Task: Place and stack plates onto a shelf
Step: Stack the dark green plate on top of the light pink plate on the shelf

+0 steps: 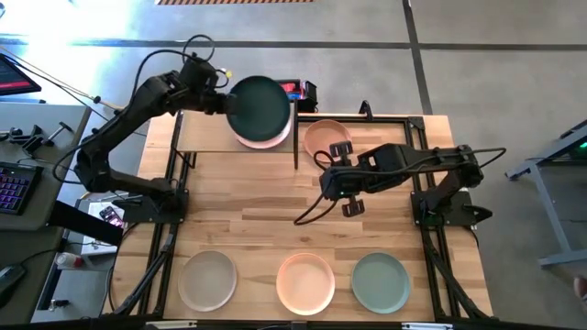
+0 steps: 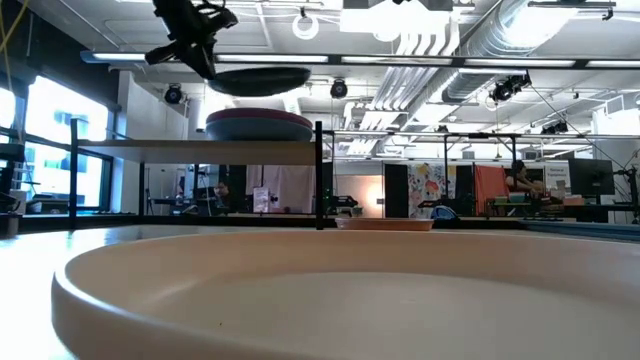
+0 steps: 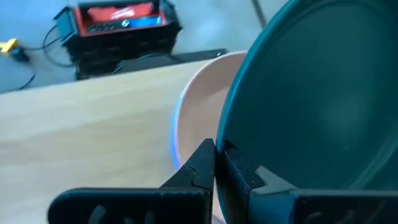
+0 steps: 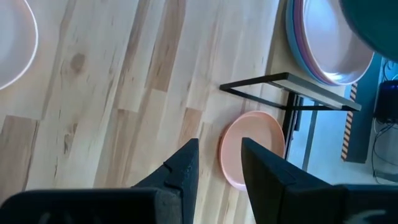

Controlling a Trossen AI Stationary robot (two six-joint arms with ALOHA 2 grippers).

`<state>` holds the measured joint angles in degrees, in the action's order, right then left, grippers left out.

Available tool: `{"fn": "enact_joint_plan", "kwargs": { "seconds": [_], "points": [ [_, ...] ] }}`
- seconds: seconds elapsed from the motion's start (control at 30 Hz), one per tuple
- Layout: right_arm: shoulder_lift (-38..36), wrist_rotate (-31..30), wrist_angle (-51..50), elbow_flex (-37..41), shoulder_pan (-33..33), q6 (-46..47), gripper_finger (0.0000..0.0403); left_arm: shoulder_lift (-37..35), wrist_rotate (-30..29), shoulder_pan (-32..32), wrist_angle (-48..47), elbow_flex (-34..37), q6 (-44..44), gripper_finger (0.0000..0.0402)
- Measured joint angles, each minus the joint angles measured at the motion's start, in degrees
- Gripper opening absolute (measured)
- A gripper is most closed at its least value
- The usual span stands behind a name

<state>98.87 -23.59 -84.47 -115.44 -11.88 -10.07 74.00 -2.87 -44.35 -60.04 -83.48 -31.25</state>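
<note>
My left gripper (image 1: 225, 99) is shut on a dark teal plate (image 1: 260, 105) and holds it above the stack of plates (image 2: 258, 125) on the shelf (image 1: 206, 136). The stack's top plate is pale pink (image 3: 199, 118). My right gripper (image 4: 217, 163) stands open over the table's middle (image 1: 332, 179), with nothing between its fingers. A peach plate (image 4: 252, 146) lies flat on the table just beyond it, beside the shelf's right end. My left gripper pinches the dark teal plate's rim (image 3: 231, 144) between its two fingers, on the side toward the table's left edge. The fingers slant down from the left. The plate is lifted clear above the stack, close to level (image 2: 260, 80).
Three plates lie in a row along the table's near edge: beige (image 1: 207, 280), pale peach (image 1: 305, 282) and sage green (image 1: 380, 281). The shelf's black frame post (image 1: 295, 137) stands between the stack and the peach plate. A red and black box (image 3: 121, 28) sits beyond the far edge.
</note>
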Motion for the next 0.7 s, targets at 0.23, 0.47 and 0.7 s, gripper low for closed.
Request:
{"fn": "enact_joint_plan", "kwargs": {
  "seconds": [0.23,0.47,0.7],
  "points": [
    [0.0,0.1,0.0,0.0,0.0,1.1,0.0099,3.0,1.0,-1.1,-2.6,0.0,0.3,0.0005],
    [0.0,0.1,0.0,0.0,0.0,2.1,0.0099,5.5,1.3,-1.1,-2.7,0.0,0.0,0.0005],
    [0.0,0.2,0.1,0.0,0.0,4.1,0.0099,7.6,1.1,-1.1,-2.6,0.0,-0.1,0.0005]
  ]
}}
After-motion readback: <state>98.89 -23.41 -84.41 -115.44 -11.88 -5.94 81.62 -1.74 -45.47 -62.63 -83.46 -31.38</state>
